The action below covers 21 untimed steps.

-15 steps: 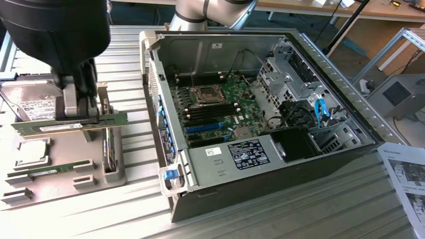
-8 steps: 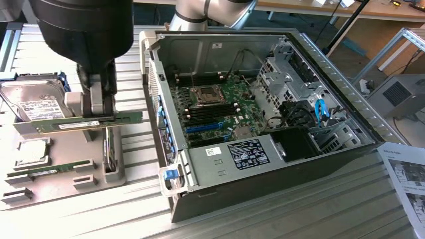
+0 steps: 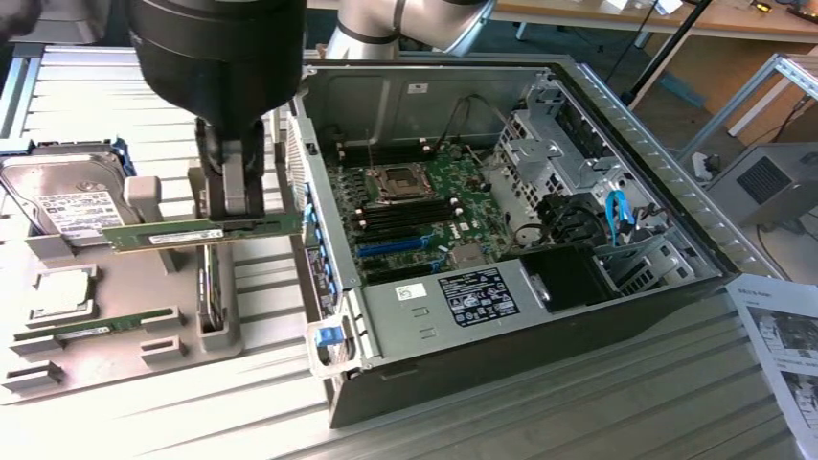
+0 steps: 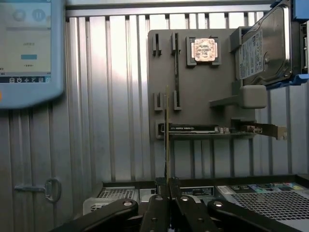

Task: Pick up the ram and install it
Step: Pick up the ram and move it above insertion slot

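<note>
Vertically, the tool (image 3: 238, 217) clamps the ram (image 3: 160, 236) aloft.

Bright light, white glare on the ribbed metal table (image 3: 192, 402), shadow inside the open case (image 3: 383, 96)

The arm (image 3: 406, 21) comes in from the far side of the exterior view, and its dark, bulky wrist (image 3: 217, 57) points straight down. Below it hangs the gripper (image 3: 237, 215), its fingers (image 3: 220, 187) upright and pressed together on the upper edge of the ram (image 3: 167, 236). In the wrist view the black linkages (image 4: 123, 210) fold inward.
</note>
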Each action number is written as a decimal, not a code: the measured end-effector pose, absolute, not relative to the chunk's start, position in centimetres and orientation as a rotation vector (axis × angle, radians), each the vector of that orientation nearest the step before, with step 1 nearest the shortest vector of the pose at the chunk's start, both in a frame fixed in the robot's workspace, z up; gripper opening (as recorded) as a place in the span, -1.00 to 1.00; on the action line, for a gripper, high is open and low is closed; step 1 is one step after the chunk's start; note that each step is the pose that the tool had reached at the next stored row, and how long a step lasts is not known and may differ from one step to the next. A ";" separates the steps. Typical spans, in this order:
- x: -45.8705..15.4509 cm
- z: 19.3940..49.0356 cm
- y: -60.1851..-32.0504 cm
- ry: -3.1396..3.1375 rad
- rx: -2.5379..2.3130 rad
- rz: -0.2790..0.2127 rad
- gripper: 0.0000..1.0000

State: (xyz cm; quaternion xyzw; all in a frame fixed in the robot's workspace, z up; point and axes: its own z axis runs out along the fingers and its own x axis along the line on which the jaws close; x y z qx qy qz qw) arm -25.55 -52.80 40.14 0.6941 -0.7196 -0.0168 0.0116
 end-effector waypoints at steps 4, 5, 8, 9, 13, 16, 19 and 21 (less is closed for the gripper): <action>-24.4 40.1 -52.8 -2.244 2.164 -0.053 -0.76; -24.1 40.1 -52.8 -2.244 2.164 -0.053 -0.76; -23.2 40.1 -52.8 -2.244 2.164 -0.053 -0.76; -23.0 40.1 -52.8 -2.244 2.164 -0.053 -0.76; -21.7 40.1 -52.8 -2.244 2.164 -0.053 -0.76; -20.7 40.1 -52.8 -2.244 2.164 -0.053 -0.76; -19.5 40.1 -52.8 -2.244 2.164 -0.053 -0.76; -18.8 40.1 -52.8 -2.244 2.164 -0.053 -0.76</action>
